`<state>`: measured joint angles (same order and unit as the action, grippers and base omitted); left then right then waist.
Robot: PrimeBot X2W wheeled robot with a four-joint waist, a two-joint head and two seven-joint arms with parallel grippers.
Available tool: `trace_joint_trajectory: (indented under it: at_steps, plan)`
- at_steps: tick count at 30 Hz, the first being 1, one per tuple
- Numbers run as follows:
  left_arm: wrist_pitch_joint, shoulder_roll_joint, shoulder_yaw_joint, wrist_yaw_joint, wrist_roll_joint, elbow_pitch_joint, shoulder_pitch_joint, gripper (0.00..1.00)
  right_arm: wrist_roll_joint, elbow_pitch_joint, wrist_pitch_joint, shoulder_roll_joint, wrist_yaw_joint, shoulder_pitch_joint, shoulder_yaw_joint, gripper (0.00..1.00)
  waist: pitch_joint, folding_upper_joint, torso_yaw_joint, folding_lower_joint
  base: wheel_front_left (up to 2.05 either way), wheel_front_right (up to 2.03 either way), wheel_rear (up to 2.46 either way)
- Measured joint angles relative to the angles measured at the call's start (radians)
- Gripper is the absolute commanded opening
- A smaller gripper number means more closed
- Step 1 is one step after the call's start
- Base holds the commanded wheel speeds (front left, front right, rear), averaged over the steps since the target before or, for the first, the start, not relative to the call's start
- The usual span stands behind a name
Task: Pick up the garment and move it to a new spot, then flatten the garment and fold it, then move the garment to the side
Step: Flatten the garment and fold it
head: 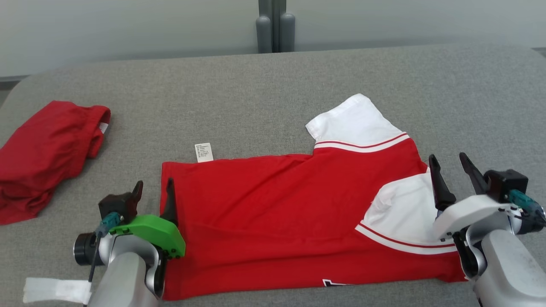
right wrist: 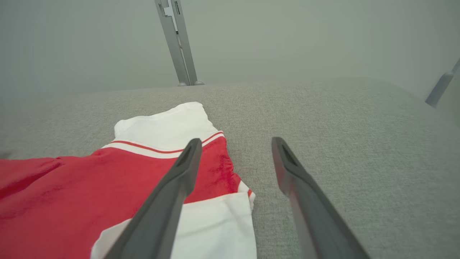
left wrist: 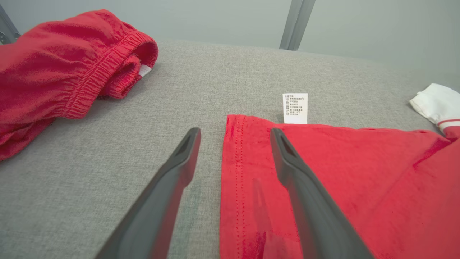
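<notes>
At opposite ends of the sideways-lying red jersey (head: 273,204), seemingly folded once, left gripper (head: 154,183) and right gripper (head: 448,157) both stand spread.

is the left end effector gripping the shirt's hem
No, the left end effector is open, straddling the shirt hem without clamping it.

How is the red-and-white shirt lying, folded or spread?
Partly folded: the shirt lies flat, near sleeve turned onto the body, far sleeve sticking out.
</notes>
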<state>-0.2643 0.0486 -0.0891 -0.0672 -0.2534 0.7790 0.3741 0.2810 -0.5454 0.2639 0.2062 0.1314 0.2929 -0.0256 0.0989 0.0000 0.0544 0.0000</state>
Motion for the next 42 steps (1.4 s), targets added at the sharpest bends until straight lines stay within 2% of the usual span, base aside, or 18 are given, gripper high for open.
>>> trace_joint_trajectory:
  at_steps: [7,16,25,31,32,33,34,35,36,42]
  plan:
    - [0.0,0.007,0.016,-0.013,0.027,0.075,0.134,1.0,-0.002,-0.086,0.0,0.016,0.0,0.18,-0.081,1.0,0.084,0.0,-0.018,0.0,0.0,0.0,0.0]
    - [0.0,0.006,0.016,-0.029,0.038,0.163,0.259,1.0,0.042,-0.292,-0.026,0.062,0.0,0.453,-0.245,1.0,0.19,0.0,-0.017,0.0,0.0,0.0,0.0]
    - [0.0,0.003,0.0,-0.029,0.043,0.204,0.318,1.0,0.084,-0.447,-0.096,0.075,0.0,0.646,-0.389,1.0,0.26,0.0,0.024,0.0001,0.0,0.0,0.0]
    - [-0.001,0.002,-0.086,-0.044,-0.024,0.208,0.329,1.0,0.115,-0.553,-0.135,0.083,0.0,0.718,-0.442,1.0,0.286,0.0,0.067,0.0001,0.0,0.0,0.0]
    - [-0.002,0.003,-0.105,-0.047,-0.046,0.21,0.33,0.92,0.119,-0.564,-0.137,0.084,0.0,0.724,-0.448,1.0,0.289,0.0,0.072,0.0001,0.0,0.0,0.0]
    - [-0.002,0.003,-0.125,-0.047,-0.064,0.212,0.331,0.71,0.124,-0.574,-0.137,0.085,0.0,0.73,-0.453,1.0,0.292,0.0,0.077,0.0001,0.0,0.0,0.0]
    - [-0.003,0.004,-0.144,-0.049,-0.077,0.215,0.335,0.43,0.128,-0.582,-0.136,0.084,0.0,0.735,-0.458,1.0,0.295,0.0,0.081,0.0001,0.0,0.0,0.0]
    - [-0.003,0.004,-0.165,-0.049,-0.093,0.222,0.338,0.19,0.133,-0.59,-0.137,0.084,0.0,0.74,-0.464,1.0,0.297,0.0,0.085,0.0,0.0,0.0,0.0]
    - [-0.005,0.004,-0.184,-0.052,-0.116,0.228,0.343,0.0,0.138,-0.599,-0.137,0.083,0.0,0.745,-0.47,1.0,0.301,0.0,0.088,0.0,0.0,0.0,0.0]
    - [0.0,0.005,-0.304,-0.057,-0.214,0.268,0.381,0.0,0.151,-0.641,-0.138,0.082,0.0,0.784,-0.499,1.0,0.314,0.0,0.1,0.0,0.0,0.0,0.0]
